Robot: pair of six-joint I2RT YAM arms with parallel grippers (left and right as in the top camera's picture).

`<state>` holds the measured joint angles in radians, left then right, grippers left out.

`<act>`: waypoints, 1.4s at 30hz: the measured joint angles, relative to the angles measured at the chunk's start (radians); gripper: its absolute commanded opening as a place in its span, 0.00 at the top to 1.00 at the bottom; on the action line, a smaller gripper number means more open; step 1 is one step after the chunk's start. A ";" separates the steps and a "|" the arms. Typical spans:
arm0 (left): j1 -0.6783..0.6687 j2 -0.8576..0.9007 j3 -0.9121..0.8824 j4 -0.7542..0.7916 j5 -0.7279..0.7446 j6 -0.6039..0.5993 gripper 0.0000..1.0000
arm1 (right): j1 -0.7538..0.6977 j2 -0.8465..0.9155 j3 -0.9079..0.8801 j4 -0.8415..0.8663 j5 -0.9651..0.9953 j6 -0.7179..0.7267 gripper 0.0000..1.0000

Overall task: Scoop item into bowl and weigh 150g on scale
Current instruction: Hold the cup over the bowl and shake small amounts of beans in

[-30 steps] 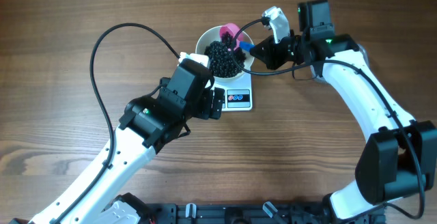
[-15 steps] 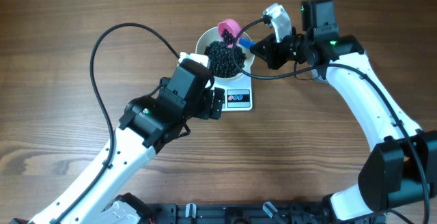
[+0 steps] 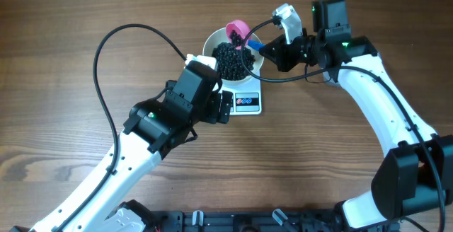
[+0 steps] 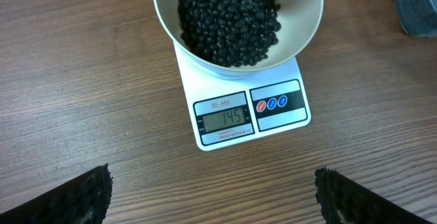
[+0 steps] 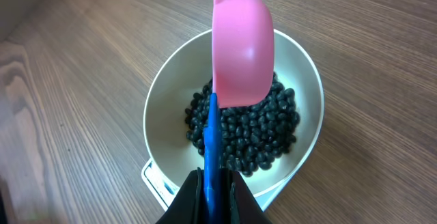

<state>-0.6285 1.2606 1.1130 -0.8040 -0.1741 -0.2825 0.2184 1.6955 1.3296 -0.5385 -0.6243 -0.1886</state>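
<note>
Scale (image 4: 247, 136) display (image 4: 222, 119) reads 145; label (image 4: 220, 104) SF-400.

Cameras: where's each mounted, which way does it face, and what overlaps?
Overhead: above the wooden table, facing straight down; left gripper and right gripper in frame.
Left wrist: looks down at the flat white rectangular scale; own open fingertips in the lower corners.
Right wrist: looks along the pink scoop with blue handle, clamped in its fingers.
Shared: all three see the round white bowl of small black beads on the scale.
</note>
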 measured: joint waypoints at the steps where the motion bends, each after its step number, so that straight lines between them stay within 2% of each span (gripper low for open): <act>1: 0.000 0.000 0.000 0.000 0.000 0.000 0.00 | 0.000 0.000 0.000 0.000 0.009 0.001 0.96; 5: 0.000 0.000 0.000 0.000 0.000 0.000 0.00 | 0.000 0.000 0.000 -0.005 -0.066 -0.019 0.96; 15: 0.000 0.000 0.000 0.000 0.000 0.000 0.00 | 0.001 -0.001 0.000 -0.034 0.019 0.016 0.96; 42: 0.000 0.000 0.000 0.000 0.000 0.000 0.00 | 0.001 -0.001 0.000 -0.042 0.023 0.028 0.96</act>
<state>-0.6285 1.2606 1.1130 -0.8040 -0.1741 -0.2825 0.2192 1.6947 1.3296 -0.5800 -0.6010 -0.1608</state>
